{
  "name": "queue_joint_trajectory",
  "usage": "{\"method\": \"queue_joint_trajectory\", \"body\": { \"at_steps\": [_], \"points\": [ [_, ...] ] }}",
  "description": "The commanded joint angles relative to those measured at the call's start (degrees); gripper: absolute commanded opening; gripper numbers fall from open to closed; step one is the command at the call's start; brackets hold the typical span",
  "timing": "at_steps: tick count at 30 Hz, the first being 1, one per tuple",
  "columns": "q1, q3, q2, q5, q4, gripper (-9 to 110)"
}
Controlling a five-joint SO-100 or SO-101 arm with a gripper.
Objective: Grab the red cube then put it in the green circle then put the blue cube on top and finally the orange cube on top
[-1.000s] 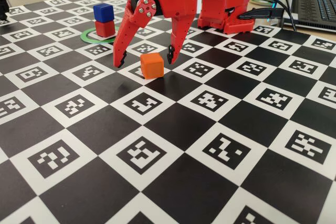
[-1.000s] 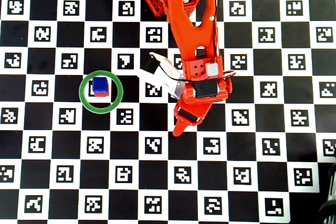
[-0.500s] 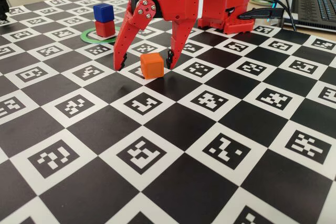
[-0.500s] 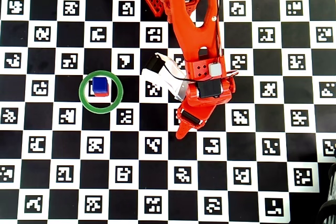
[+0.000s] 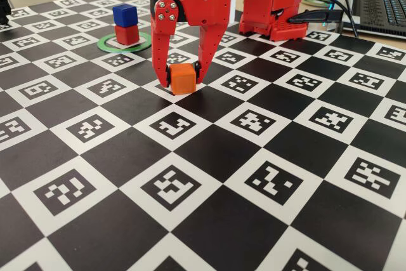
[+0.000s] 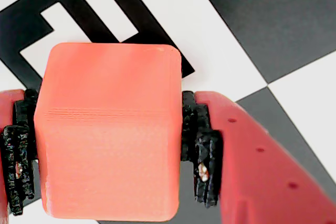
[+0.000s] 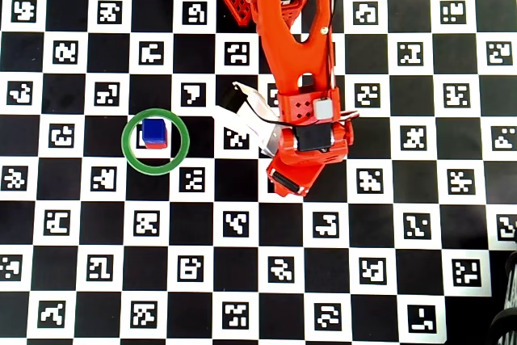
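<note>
**Claw clamped on orange cube, cube still on the board**

Nearest me in the fixed view is just bare board [image 5: 190, 188], black squares and white marker squares, nothing on it.

Mid-board: the gripper [image 5: 182, 82] points straight down and I see its jaws closed against both sides of the orange cube [image 5: 183, 79]. The cube's base looks to be touching the board, on a white marker square; I can't confirm any lift from this angle.

Wrist view backs that up: orange cube [image 6: 107, 129] fills the frame, black pads [image 6: 202, 148] pressed flush to its left and right faces, no gap on either side. Marker print shows just beyond the cube's top edge.

Overhead, the cube is hidden under the arm [image 7: 295, 62]; gripper [image 7: 289, 185] sits right of the ring, well apart from it.

Further back and left in the fixed view: green ring [image 5: 104, 46] flat on the board, red cube [image 5: 127, 34] inside it, blue cube [image 5: 125, 14] stacked squarely on top. Overhead, blue cube [image 7: 153, 131] sits inside the ring [image 7: 128, 151], slightly left of centre, with a sliver of red cube [image 7: 155, 145] showing at its near edge.

Far right: arm base [image 5: 273, 1], cables, and a laptop [image 5: 380, 4] at the board's edge.
</note>
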Motion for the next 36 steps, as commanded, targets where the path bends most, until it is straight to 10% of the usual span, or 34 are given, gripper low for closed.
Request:
{"method": "queue_joint_trajectory", "body": {
  "at_steps": [1,19,36],
  "points": [
    [0.4,-0.1,2.4,-1.4,-0.5,9],
    [10.8,-33.9,9.1,-31.6,34.8,9],
    [34.7,-44.5,9.6,-65.0,44.8,9]
  ]
}}
